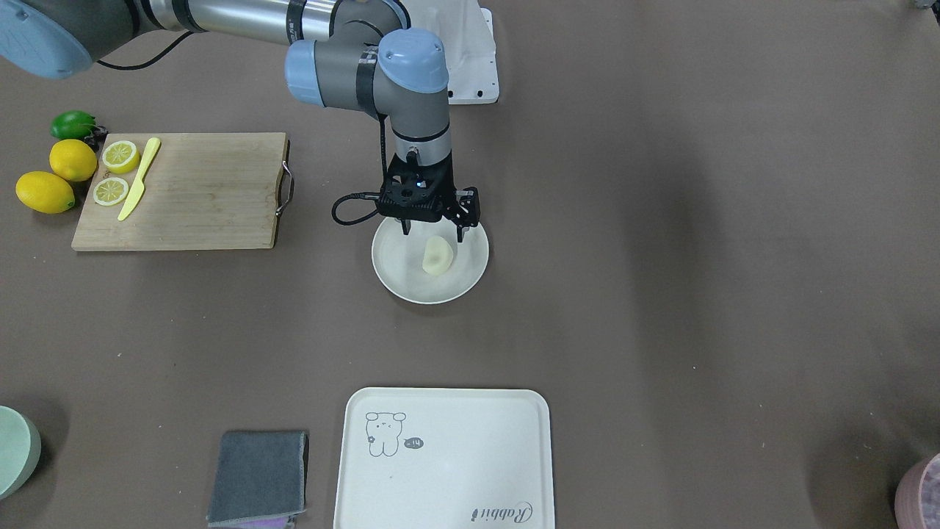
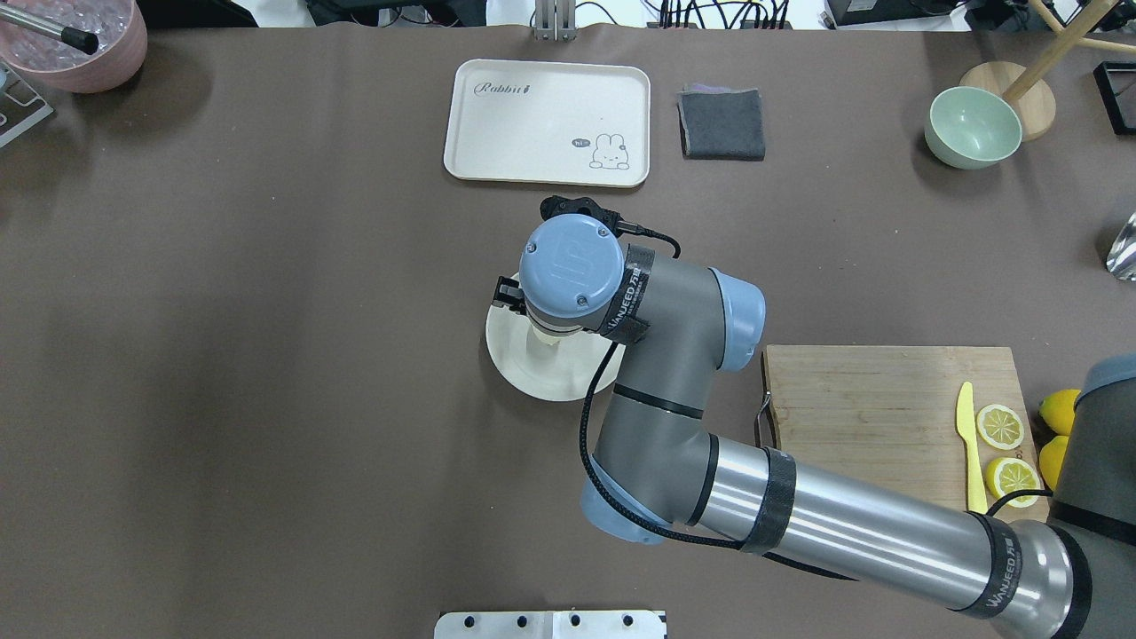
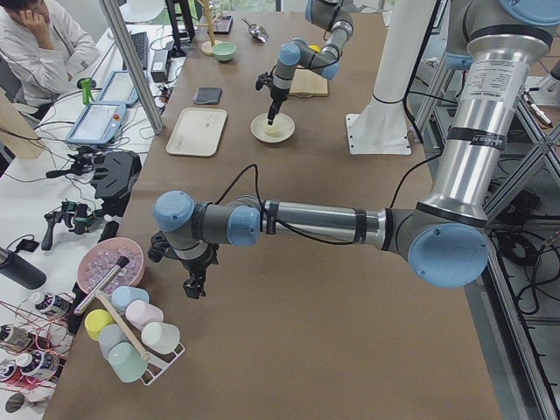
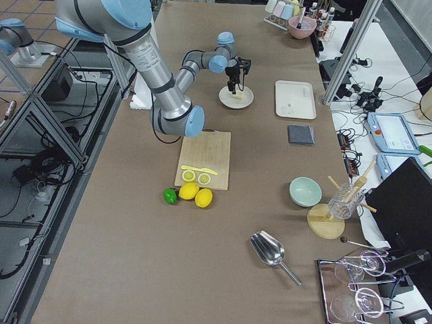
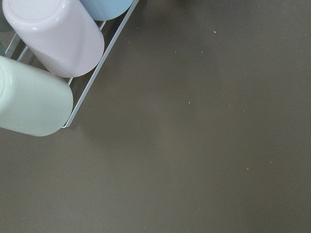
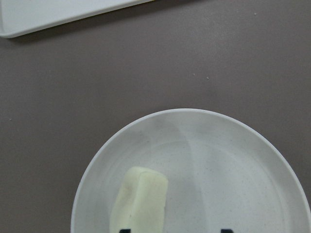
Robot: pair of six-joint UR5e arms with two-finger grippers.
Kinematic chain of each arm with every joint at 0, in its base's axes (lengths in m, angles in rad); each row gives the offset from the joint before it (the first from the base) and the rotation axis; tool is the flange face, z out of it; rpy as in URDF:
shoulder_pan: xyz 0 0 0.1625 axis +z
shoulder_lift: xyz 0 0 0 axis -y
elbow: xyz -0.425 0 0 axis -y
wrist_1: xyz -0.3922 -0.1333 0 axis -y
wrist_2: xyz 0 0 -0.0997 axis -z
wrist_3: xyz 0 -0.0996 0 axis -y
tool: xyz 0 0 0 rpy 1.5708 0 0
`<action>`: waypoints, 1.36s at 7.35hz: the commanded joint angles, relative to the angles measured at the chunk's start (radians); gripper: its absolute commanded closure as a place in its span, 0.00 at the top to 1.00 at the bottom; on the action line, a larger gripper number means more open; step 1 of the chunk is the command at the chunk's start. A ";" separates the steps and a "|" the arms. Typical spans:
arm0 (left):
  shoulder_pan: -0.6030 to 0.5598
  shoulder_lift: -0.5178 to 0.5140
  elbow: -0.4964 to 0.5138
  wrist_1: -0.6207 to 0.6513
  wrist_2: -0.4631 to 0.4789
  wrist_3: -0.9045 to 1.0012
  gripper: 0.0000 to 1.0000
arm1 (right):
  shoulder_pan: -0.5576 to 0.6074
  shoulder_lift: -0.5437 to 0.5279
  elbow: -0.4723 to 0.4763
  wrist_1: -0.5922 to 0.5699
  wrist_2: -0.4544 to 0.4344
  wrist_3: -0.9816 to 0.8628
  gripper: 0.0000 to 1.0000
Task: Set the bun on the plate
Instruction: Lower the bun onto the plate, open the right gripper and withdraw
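Right gripper [image 1: 432,232]: hangs upright over the plate; jaws released, spread wider than the bun, gripping nothing.
Bun [image 1: 437,256]: lies on the plate [image 1: 396,278], inside the rim, below and between the fingertips. The wrist view puts it close to one fingertip; contact cannot be told.
Plate: flat on the brown bench [image 1: 661,294], between the cutting board [image 1: 198,198] and the cartoon-print tray [image 1: 455,455], apart from both.
Left gripper [image 3: 194,285]: high over bare bench, well apart from the plate, near a rack of pastel cups [image 5: 39,73]. It is seen only from the side, so I cannot tell the state of the jaws.
Cutting board: carries lemon slices [image 1: 120,156] and a yellow knife [image 1: 139,178].
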 commanded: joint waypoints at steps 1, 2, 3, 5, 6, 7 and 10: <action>-0.001 0.004 0.028 0.002 0.000 0.000 0.98 | 0.021 0.000 0.023 0.001 0.003 -0.004 0.99; -0.013 0.049 0.020 -0.003 -0.003 0.011 0.98 | 0.058 -0.004 0.034 0.000 0.013 -0.011 0.99; -0.013 0.092 -0.050 -0.014 0.000 -0.027 0.98 | 0.111 -0.018 0.040 0.000 0.077 -0.035 0.99; -0.010 0.088 -0.111 -0.003 0.002 -0.113 0.98 | 0.266 -0.082 0.085 -0.014 0.258 -0.168 0.99; -0.016 0.084 -0.125 -0.003 -0.003 -0.115 0.98 | 0.344 -0.163 0.130 -0.016 0.342 -0.260 0.99; -0.027 0.097 -0.141 -0.003 -0.003 -0.115 0.98 | 0.416 -0.261 0.188 -0.016 0.401 -0.381 0.99; -0.031 0.099 -0.155 -0.003 0.009 -0.115 0.98 | 0.651 -0.340 0.242 -0.205 0.536 -0.767 1.00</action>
